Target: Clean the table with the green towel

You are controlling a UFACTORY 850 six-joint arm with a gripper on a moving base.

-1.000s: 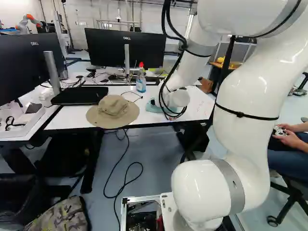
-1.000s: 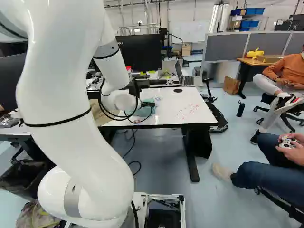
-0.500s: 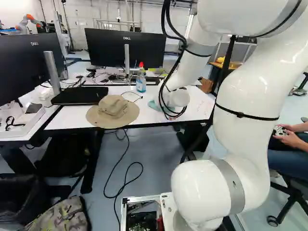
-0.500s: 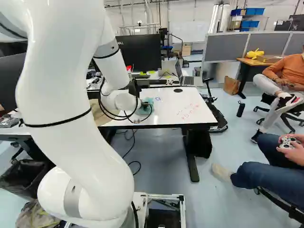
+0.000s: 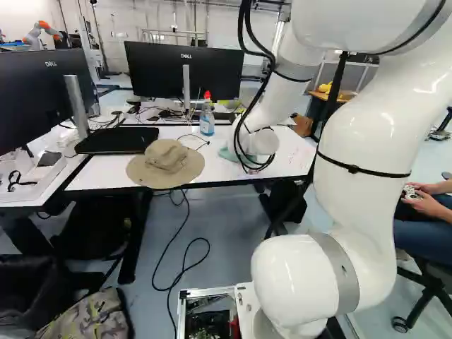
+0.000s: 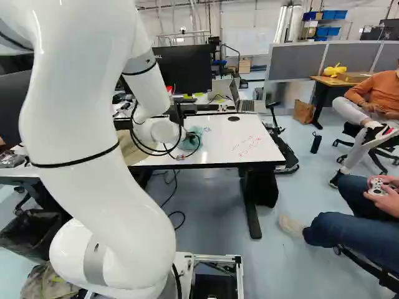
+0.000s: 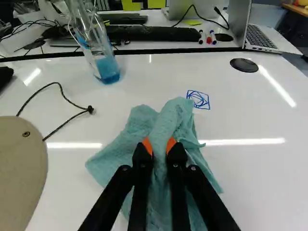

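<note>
Pincer (image 7: 160,145) clamped on the green towel (image 7: 113,161), a bunched fold held between the orange pads, the rest fanned out loosely on both sides and lying on the counter (image 7: 260,185). Towel sits toward the counter's near edge, right of the hat (image 5: 166,164), whose brim reaches over that same edge. Spray bottle (image 5: 207,121) stands upright by the far edge, blue liquid low inside. Marks on the white top: a small blue drawing (image 7: 199,99) just beyond the towel, toward the far edge, cloth right up against it; red scrawl (image 6: 247,146) farther along, in the part toward the near right corner. Status: towel already lay on the surface and has just been gripped there, so the fetching half is done. Wiping proper looks yet to start, my reading; both visible marks remain to be cleaned. Whether anything lies under the cloth, cannot tell. Step in hand seems to be gripping the towel, near the blue drawing. Next, I judge: push the cloth fully over the blue, press lightly, stroke until it lifts, then carry on toward the right edge for the red. Risks: the held fold may ride up and let the hard tips scrape; a wide sweep toward the left edge could catch the hat or its cord (image 7: 60,86). Cloth is limp and should trail behind each stroke, so coverage may be patchy.
</note>
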